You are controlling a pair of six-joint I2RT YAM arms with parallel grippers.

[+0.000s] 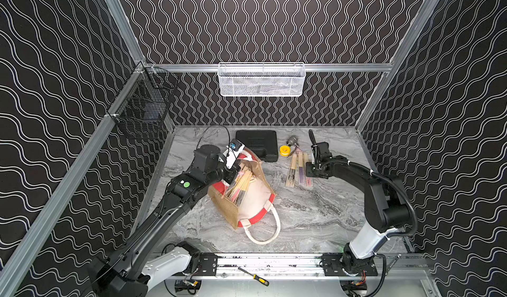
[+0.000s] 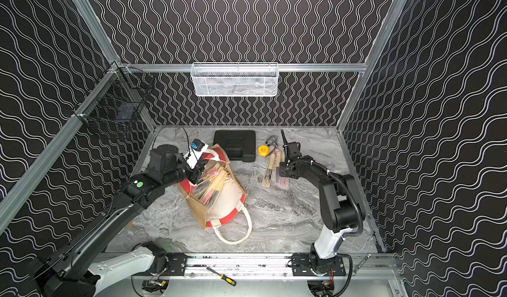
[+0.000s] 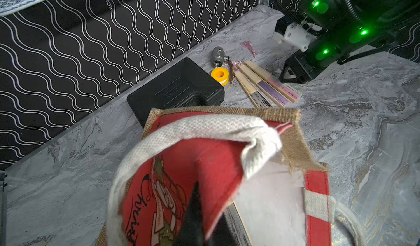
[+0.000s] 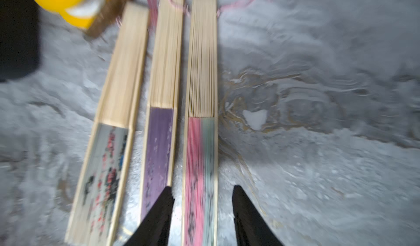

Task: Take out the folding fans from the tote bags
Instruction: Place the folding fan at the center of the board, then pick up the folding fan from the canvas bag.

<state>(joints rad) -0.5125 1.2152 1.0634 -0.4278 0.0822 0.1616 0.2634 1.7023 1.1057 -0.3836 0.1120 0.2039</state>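
Observation:
The tote bag (image 1: 256, 203) (image 2: 229, 201) stands on the marble table, mouth up, with several folding fans (image 1: 240, 186) (image 2: 211, 186) sticking out. My left gripper (image 1: 233, 169) (image 3: 204, 210) is shut on the bag's red printed panel (image 3: 172, 188) at the mouth, below the white rope handle (image 3: 204, 129). Three more fans (image 1: 299, 169) (image 3: 268, 85) lie side by side on the table to the right. My right gripper (image 4: 202, 194) (image 1: 309, 173) stands open just over them, its jaws astride the pink-green fan (image 4: 201, 154), beside a purple fan (image 4: 159, 142).
A flat black case (image 1: 258, 144), a yellow tape roll (image 1: 284, 150) and a metal valve (image 1: 293, 140) sit behind the bag and fans. A screwdriver (image 1: 253, 276) lies on the front rail. A white mesh basket (image 1: 260, 80) and a black wire basket (image 1: 142, 109) hang on the walls.

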